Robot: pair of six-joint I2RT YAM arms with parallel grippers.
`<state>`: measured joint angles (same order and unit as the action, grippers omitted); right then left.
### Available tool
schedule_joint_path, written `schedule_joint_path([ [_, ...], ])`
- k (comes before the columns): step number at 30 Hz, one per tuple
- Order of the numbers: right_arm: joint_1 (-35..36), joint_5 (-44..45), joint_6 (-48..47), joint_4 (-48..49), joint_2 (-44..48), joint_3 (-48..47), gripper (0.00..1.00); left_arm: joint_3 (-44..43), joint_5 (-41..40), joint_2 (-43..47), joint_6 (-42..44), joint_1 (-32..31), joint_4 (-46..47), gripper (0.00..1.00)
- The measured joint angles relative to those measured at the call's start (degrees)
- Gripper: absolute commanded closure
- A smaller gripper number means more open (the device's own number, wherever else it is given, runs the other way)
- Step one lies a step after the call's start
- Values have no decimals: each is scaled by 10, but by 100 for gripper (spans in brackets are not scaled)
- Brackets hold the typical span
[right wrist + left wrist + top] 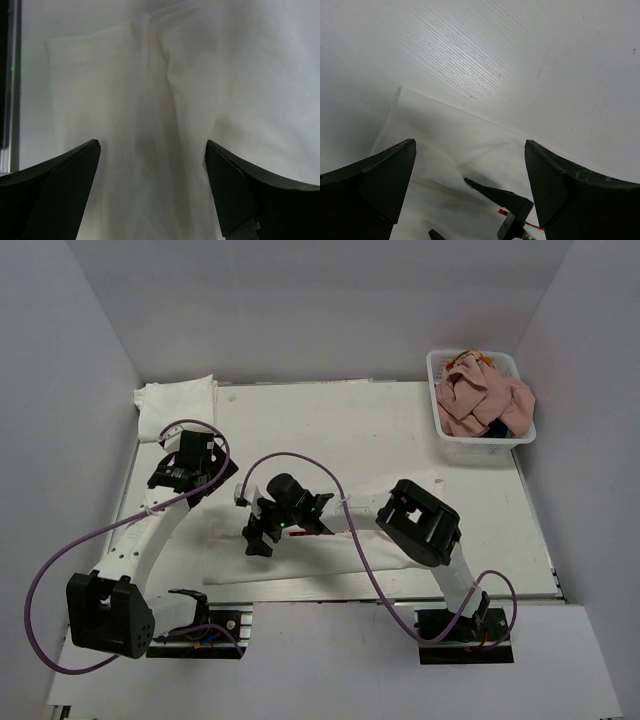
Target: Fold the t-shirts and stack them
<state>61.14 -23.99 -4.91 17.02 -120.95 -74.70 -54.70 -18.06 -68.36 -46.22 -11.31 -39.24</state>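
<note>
Fingers of the left gripper and of the right gripper stand wide apart, nothing between them.

White t-shirt lies spread flat on the table, near middle; thin streak of red print shows beside the right gripper, which hangs low over creased white cloth. Left gripper sits over the shirt's far-left corner, bare table beyond it. Folded white shirts rest at the table's far-left corner, close to the left gripper. White basket at far right holds a crumpled pink shirt and a bit of navy cloth.
</note>
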Motion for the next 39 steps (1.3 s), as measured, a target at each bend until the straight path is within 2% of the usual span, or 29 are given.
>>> schedule_joint_path([
  [8, 34, -41, -4, -32, 3, 2, 10, 0, -2, -1, -2, 0, 0, 1],
  [11, 45, -40, -10, -31, 24, 30, 10, 0, -2, -1, -2, 0, 0, 1],
  [17, 78, 15, -23, -2, 77, 98, 10, 0, -2, -9, -2, 0, 0, 1],
  [24, 79, 57, -13, 62, 86, 99, 10, 0, -7, -11, -5, 0, -5, 1],
  [29, 76, 83, -16, 64, 56, 35, 10, -17, -57, -11, -27, 2, -54, 1],
  [34, 76, 90, -38, 26, -23, -98, 10, -74, -109, 9, -52, 7, -101, 1],
  [36, 76, 84, -47, 4, -55, -148, 17, -78, -119, 34, -56, 7, -105, 1],
  [39, 76, 66, -56, -25, -74, -167, 26, -78, -128, 67, -58, 7, -114, 1],
])
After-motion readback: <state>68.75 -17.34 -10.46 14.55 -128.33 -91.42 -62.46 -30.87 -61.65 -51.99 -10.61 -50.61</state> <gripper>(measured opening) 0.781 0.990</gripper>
